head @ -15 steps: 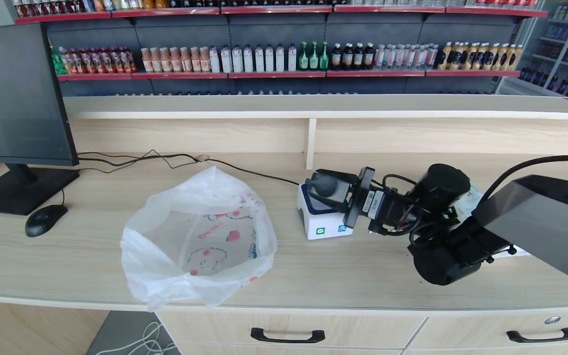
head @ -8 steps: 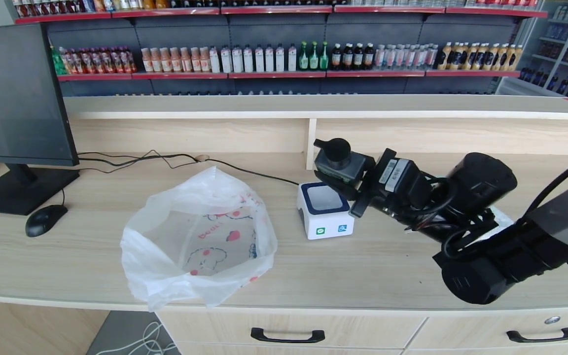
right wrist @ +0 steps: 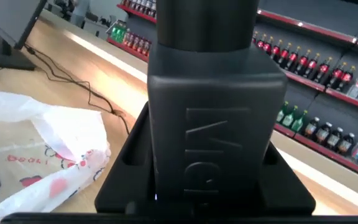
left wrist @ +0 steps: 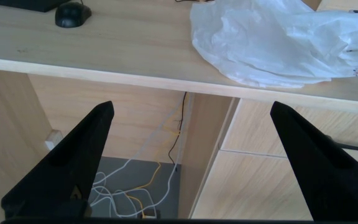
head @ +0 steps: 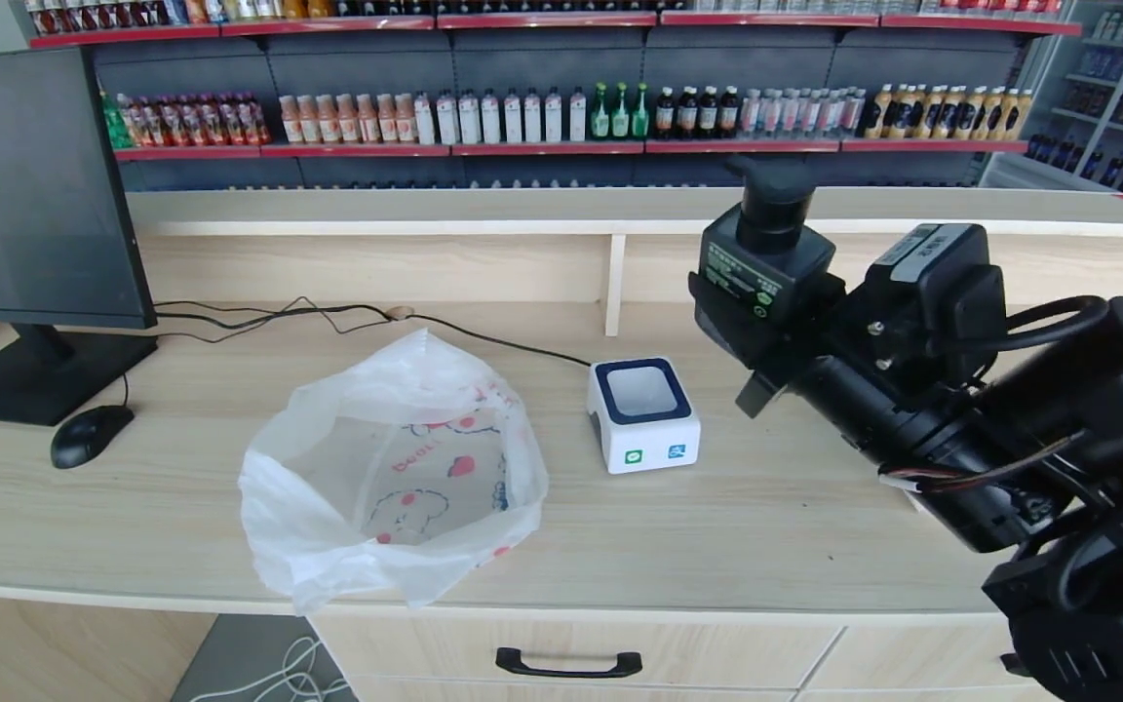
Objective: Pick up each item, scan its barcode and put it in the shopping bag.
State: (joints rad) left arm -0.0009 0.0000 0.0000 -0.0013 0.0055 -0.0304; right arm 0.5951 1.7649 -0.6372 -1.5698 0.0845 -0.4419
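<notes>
My right gripper (head: 774,327) is shut on a dark grey square bottle (head: 764,263) with a round black cap, held upright in the air to the right of and above the white, blue-topped scanner (head: 643,413). In the right wrist view the bottle (right wrist: 213,118) stands between the gripper's (right wrist: 207,183) fingers. The white shopping bag (head: 391,478) with red prints lies open on the counter, left of the scanner. My left gripper (left wrist: 191,155) is held open in front of the counter.
A monitor (head: 35,185) and a mouse (head: 89,434) stand at the counter's left, with cables (head: 308,314) running to the scanner. A raised ledge (head: 620,210) runs along the back, with drink shelves behind it. Drawers (head: 569,664) sit under the counter.
The right arm lifted the bottle from just over the scanner, up and to the right, turning it somewhat. The scanner's top is now uncovered.
</notes>
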